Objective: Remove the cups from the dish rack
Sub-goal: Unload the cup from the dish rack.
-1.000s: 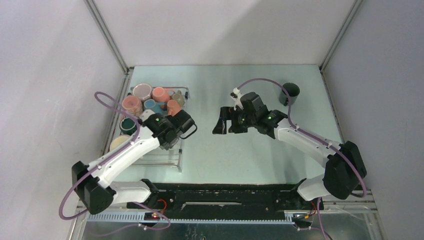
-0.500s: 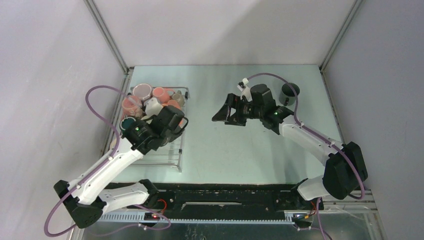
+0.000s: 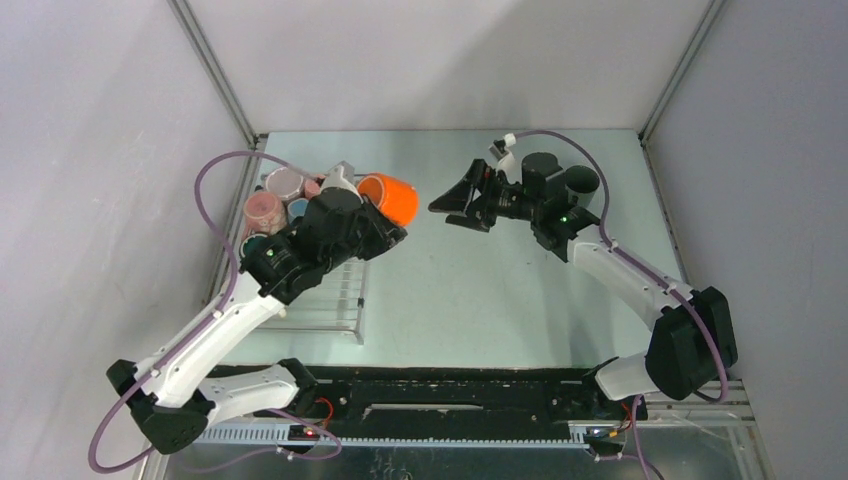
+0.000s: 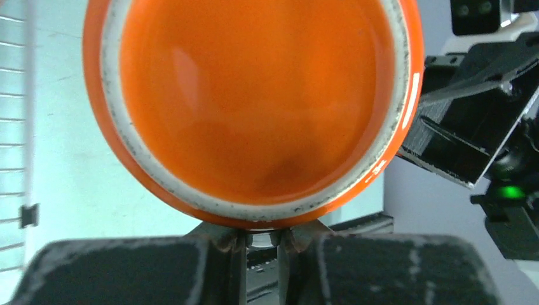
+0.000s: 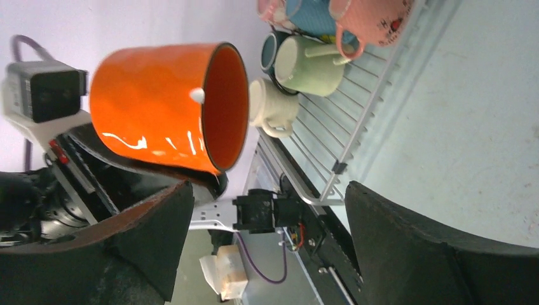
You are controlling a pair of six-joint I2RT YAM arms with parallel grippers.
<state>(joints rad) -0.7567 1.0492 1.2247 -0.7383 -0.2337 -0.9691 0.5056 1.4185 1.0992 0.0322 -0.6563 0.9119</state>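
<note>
Orange cup [image 3: 390, 199] is out of the dish rack [image 3: 335, 300] now. A second ago we saw the left gripper [image 4: 260, 240] low over the cluster at the rack's far end; it has since lifted and swung right, and it carries the cup in the air just past the rack's far right corner, above the table. Its fingers are clamped on the cup's handle, below its body. The cup lies on its side with its base turned back toward the left wrist.

The right gripper [image 3: 455, 198] has moved too: it has pushed toward the far side and turned to face the cup, with its jaws spread wide and nothing between them. It is near the cup but not touching it.

We read this as a handover being set up, so one more cup counts as lifted though not yet set down. A dark cup [image 3: 582, 180] already stands on the table at the far right, behind the right arm. The other cups [image 3: 283, 182] sit bunched at the rack's far end — most of the unloading is left.
</note>
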